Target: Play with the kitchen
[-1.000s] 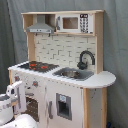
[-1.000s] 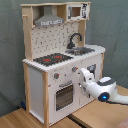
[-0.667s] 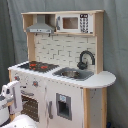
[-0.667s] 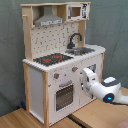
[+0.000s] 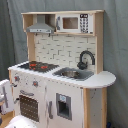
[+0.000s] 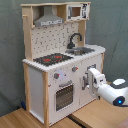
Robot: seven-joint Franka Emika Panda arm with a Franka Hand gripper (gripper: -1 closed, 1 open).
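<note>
The kitchen [image 5: 65, 85] [image 6: 50, 85] is a tall white and light-wood toy standing upright. It has a black-red stovetop [image 6: 52, 59], a black faucet [image 6: 75, 39] over a sink [image 5: 74, 74], a grey hood [image 5: 40, 26] and a windowed oven door [image 6: 64, 96]. Two knobs [image 6: 58, 76] sit above the oven. In the second exterior view my gripper [image 6: 90, 80] hovers close to the front cabinet panel, right of the oven door. The white arm [image 6: 114, 93] stretches off toward the second exterior view's right. In the first exterior view only part of the arm [image 5: 5, 98] shows, at the left edge.
A toy microwave [image 5: 73, 22] sits on the top shelf beside the hood. A rounded side counter [image 5: 102, 79] juts out past the sink. Grey curtain hangs behind the kitchen. Wooden floor [image 6: 20, 119] lies in front of it.
The arm has shifted a little toward the second exterior view's right, and has slid further off the first exterior view's left edge. The kitchen has not moved.
</note>
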